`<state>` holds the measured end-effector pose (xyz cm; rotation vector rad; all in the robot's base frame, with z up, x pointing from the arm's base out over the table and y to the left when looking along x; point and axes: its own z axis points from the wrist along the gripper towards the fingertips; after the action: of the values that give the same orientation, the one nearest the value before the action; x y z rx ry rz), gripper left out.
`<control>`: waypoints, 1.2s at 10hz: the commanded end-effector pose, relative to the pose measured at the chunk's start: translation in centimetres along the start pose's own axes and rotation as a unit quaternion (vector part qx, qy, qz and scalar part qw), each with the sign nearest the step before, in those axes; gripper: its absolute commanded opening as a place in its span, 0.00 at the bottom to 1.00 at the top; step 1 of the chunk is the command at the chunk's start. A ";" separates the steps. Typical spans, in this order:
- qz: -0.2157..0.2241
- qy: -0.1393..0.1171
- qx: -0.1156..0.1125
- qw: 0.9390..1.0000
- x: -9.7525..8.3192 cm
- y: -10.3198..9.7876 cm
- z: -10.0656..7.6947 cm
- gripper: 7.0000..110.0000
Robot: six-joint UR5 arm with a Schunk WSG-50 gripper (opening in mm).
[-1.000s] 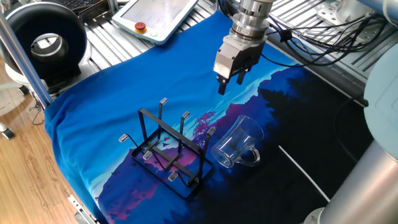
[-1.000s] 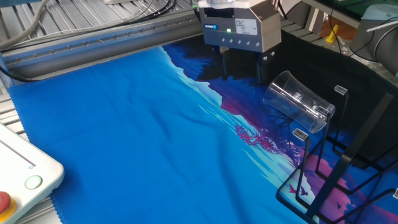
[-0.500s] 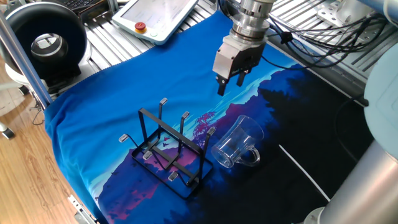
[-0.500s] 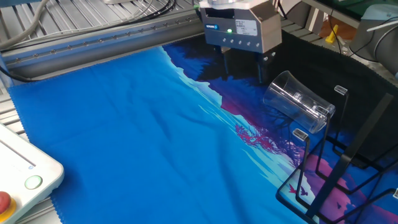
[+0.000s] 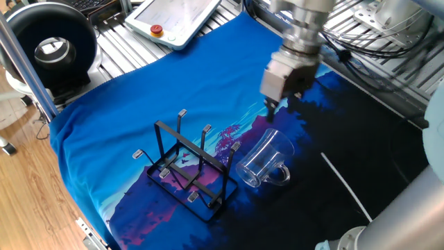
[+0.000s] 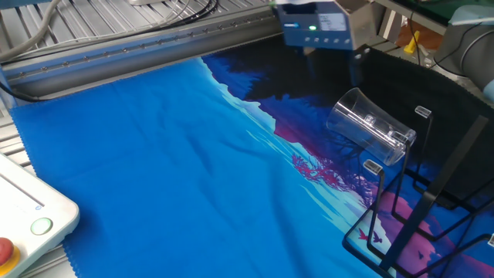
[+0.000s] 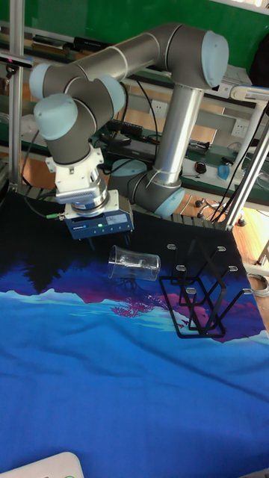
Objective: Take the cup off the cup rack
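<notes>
The cup is a clear glass mug lying tilted on its side at the right end of the cup rack, its mouth facing away from the rack and its handle pointing down. The other fixed view shows the cup raised above the cloth beside the black cup rack. My gripper hangs just above and behind the cup, open, with nothing between its fingers. It is motion-blurred. In the other fixed view the gripper is up and left of the cup. The tall view shows gripper, cup and rack.
A blue and black printed cloth covers the table. A teach pendant lies at the far edge, and a black round device stands at the far left. Cables run behind the arm. A thin white line crosses the dark cloth.
The gripper has moved from over the blue part of the cloth toward the cup, and is now close above it. Cup and rack have not moved.
</notes>
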<state>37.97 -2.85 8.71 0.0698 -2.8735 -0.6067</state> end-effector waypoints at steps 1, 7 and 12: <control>0.008 -0.008 -0.024 1.000 1.7 1.2 2.0 0.36; 0.026 -0.017 -0.055 0.998 -2.8 4.8 4.3 0.15; 0.055 0.016 -0.062 0.996 -1.1 4.7 4.5 0.00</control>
<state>38.25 2.81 6.08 -0.0658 -2.8071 -0.7184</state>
